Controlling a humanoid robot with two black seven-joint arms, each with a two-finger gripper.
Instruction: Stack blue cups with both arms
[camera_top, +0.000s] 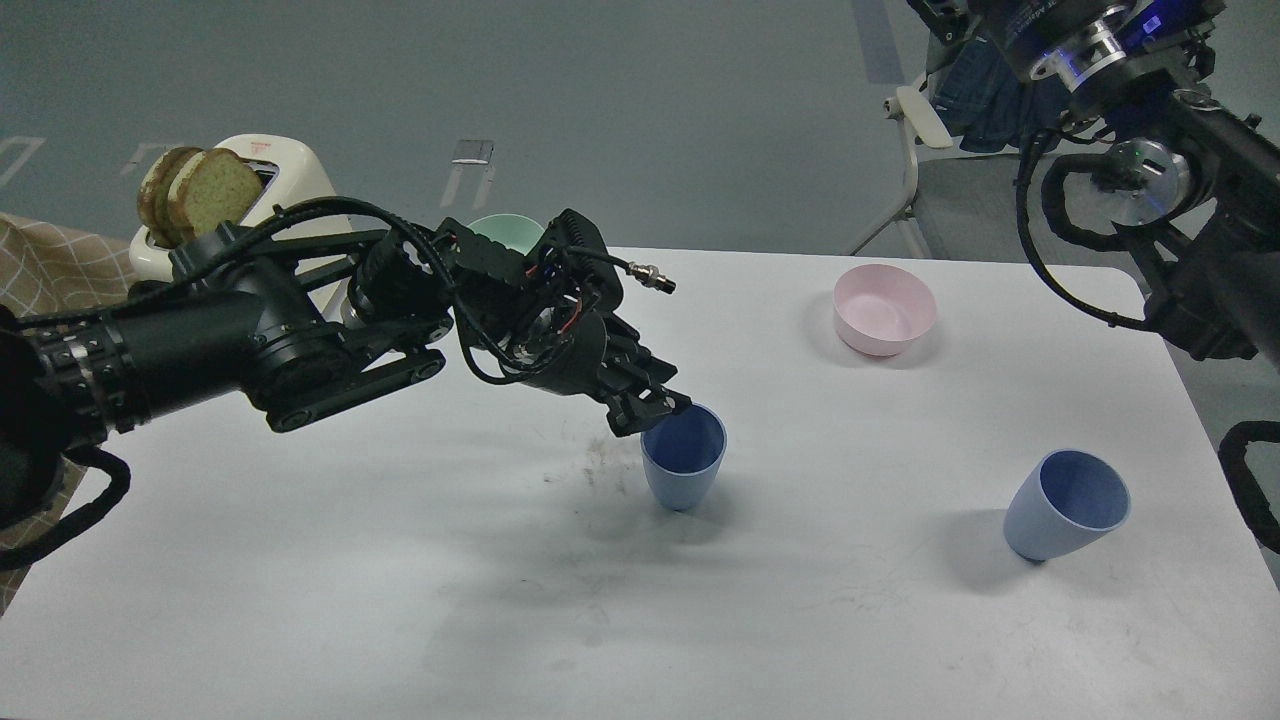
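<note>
The left gripper (655, 412) hovers open at the far-left rim of one matte pale-blue tapered tumbler (684, 460), upright at the centre of the white worktop (300, 580). The second matte pale-blue tapered tumbler (1066, 505) stands upright near the right edge, well apart. The right arm (1180, 190) rises past the far-right corner; its claw is out of view.

Black jointed left arm (230, 340), looped cables, red wires — silver-ringed right arm (1190, 200), blue light

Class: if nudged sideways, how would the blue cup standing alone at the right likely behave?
The right blue cup tapers to a narrow rounded base, so it probably tips easily. Once down, its round wall would likely roll in a curve. It looks rigid and light.
</note>
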